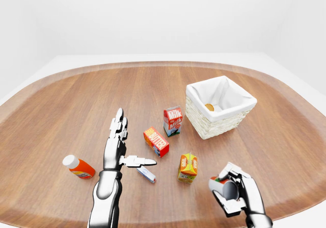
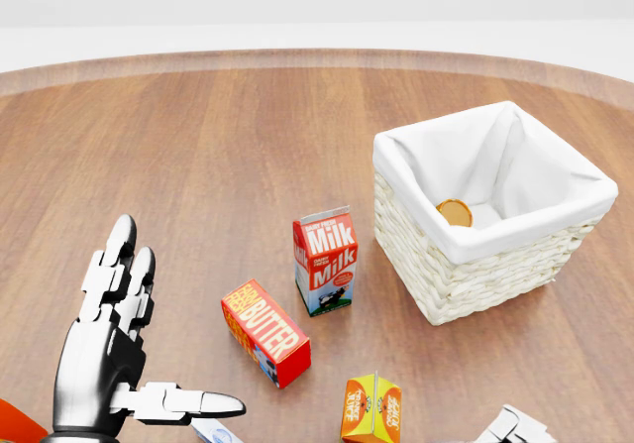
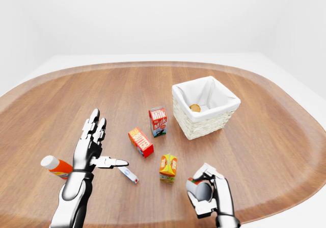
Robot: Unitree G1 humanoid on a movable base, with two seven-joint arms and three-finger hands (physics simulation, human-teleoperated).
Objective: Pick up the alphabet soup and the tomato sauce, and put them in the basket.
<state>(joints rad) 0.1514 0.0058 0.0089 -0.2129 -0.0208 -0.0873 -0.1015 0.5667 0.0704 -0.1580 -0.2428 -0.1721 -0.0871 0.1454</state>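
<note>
Gripping can (image 1: 220, 184) inside right hand (image 1: 235, 191) fingers (image 1: 239, 206).

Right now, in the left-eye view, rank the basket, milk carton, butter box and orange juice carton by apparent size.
1. basket, clearly largest.
2. milk carton, butter box and orange juice carton look alike; the juice sits nearer the camera, so I won't rank them.

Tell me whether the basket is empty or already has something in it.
Not empty: the basket holds one can, its round gold top showing against the white liner.
</note>
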